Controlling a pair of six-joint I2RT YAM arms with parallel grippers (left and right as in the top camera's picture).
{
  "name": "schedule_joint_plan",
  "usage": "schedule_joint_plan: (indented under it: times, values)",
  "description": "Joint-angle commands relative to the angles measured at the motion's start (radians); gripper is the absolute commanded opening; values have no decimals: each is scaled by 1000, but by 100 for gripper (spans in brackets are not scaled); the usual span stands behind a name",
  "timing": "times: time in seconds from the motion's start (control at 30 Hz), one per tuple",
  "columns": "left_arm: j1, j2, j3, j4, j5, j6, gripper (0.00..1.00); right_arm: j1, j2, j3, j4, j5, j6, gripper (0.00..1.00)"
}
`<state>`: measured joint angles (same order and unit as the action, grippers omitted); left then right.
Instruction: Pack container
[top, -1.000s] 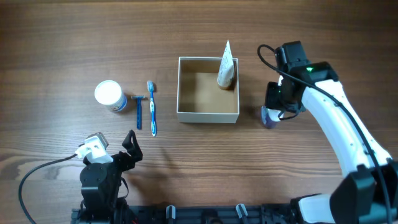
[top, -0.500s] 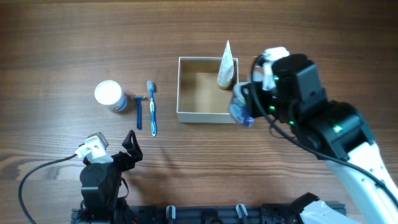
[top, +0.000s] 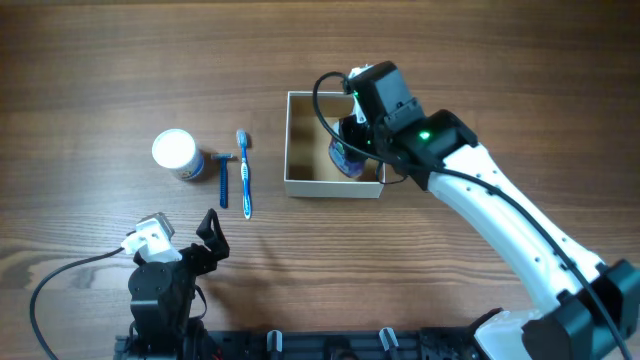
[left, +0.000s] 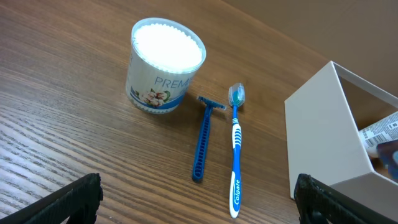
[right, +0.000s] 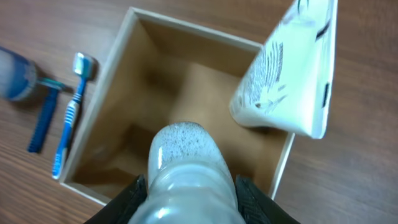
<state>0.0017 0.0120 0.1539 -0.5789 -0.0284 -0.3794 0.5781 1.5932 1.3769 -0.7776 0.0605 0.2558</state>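
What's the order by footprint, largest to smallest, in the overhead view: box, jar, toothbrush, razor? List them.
1. box
2. jar, broader, though the toothbrush is longer
3. toothbrush
4. razor

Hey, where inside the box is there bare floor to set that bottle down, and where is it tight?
The container floor is bare on the half nearest the toothbrush, beside the held bottle. The corner under the toothpaste tube is crowded. Outside, bare wood lies between toothbrush and container wall.
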Motion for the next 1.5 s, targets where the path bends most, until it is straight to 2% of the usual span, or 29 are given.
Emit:
schedule_joint_plan:
  times: [0.0,0.13,0.2,0.27,0.4,0.5,0.63,0.73,0.8,0.83,0.93,1.0,1.13,1.23,1.47]
  values:
    - [0,-9,-2,3,1,9,100,2,4,19,-31,127,11,25]
    - [0,-9,-2,3,1,9,100,2,6,8,-42,141,13,26]
    - [0,-9,-2,3,1,9,100,2,6,-6,-42,137,13,36]
    - [0,-9,-2,3,1,9,100,2,7,-15,-43,115,14,40]
    - [0,-9,-2,3,1,9,100,2,7,-22,-39,107,40,41]
    - [0,-9,-2,3,1,9,100,2,7,-22,-42,108,44,54]
    - [0,-9,-2,3,1,9,100,2,6,-22,-43,108,57,77]
    - [0,-9,-2,3,1,9,100,2,-14,-21,-46,108,62,74]
    - [0,-9,-2,3,1,9,100,2,-65,-21,-47,117,62,72]
    - [0,-9,-2,3,1,9,100,1,-93,-21,-50,134,62,74]
    - [0,-9,-2,3,1,9,100,-67,-237,-21,-78,176,69,93]
    - [0,-9,-2,3,1,9,100,-207,-341,-21,-99,157,96,100]
    - [0,-9,-2,3,1,9,100,-451,-427,-21,-111,-47,122,100]
    - [0,-9,-2,3,1,9,100,-570,-430,-22,-130,-135,148,100]
    - [0,-9,-2,31,2,4,100,-595,-372,-22,-148,-137,143,100]
